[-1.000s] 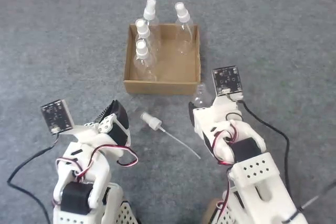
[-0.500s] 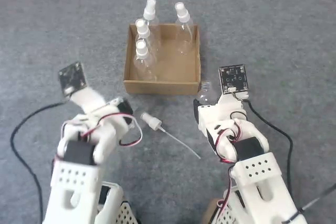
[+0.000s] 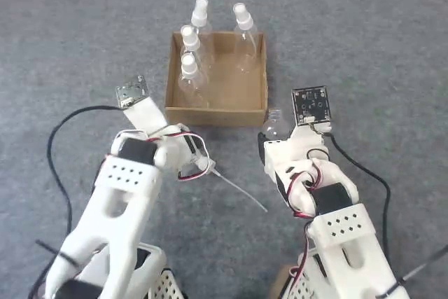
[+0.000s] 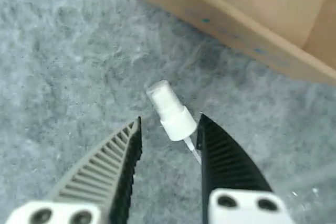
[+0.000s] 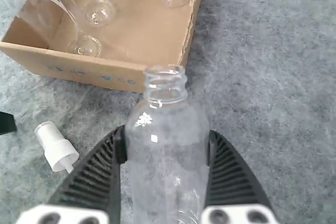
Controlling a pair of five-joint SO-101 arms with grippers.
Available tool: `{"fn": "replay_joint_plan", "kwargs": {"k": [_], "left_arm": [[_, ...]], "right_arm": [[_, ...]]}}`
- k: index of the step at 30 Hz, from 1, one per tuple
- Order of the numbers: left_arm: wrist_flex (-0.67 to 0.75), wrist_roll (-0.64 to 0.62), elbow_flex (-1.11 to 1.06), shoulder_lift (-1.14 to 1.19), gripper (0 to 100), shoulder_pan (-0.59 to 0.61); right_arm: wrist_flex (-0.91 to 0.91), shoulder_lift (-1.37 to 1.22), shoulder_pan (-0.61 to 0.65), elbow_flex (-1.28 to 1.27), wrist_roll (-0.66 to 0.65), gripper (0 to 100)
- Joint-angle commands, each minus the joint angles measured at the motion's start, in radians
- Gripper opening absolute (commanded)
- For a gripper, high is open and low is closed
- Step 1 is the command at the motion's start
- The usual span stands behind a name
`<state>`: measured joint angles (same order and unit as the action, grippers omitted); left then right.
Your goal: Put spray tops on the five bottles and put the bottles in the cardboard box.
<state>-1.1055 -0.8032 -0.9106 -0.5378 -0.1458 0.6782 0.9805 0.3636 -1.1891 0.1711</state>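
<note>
Left end effector [image 4: 169, 119] open, top [image 4: 169, 108] between its tips, axis along fingers [image 4: 118, 162]; right end effector [image 5: 165, 136] grips bottle [image 5: 165, 124].

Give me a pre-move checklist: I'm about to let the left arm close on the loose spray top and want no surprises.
1. Left end effector open and straddling the spray top: ok.
2. Spray top lying loose on the carpet, outside the cardboard box: ok.
3. Right end effector shut on the bottle, bottle upright: ok.
4. Bottle neck uncapped and unobstructed: ok.
5. Free floor in the box beside the four capped bottles: ok.
6. Firmness of the right grip: cannot tell.
</note>
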Motion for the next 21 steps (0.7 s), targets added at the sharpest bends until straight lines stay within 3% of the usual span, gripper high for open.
{"fn": "replay_joint_plan", "kwargs": {"k": [1, 9, 21], "left_arm": [[0.057, -0.049, 0.056, 0.054, 17, -0.005], [0.187, -0.058, 0.093, 0.282, 16, -0.005], [0.184, -0.098, 0.265, 0.566, 14, -0.008]], "right_arm": [[-0.015, 0.035, -0.015, 0.011, 0.0, 3.8], [-0.022, 0.035, -0.015, -0.003, -0.012, 3.8], [-0.021, 0.035, -0.015, -0.005, -0.052, 3.8]]}}
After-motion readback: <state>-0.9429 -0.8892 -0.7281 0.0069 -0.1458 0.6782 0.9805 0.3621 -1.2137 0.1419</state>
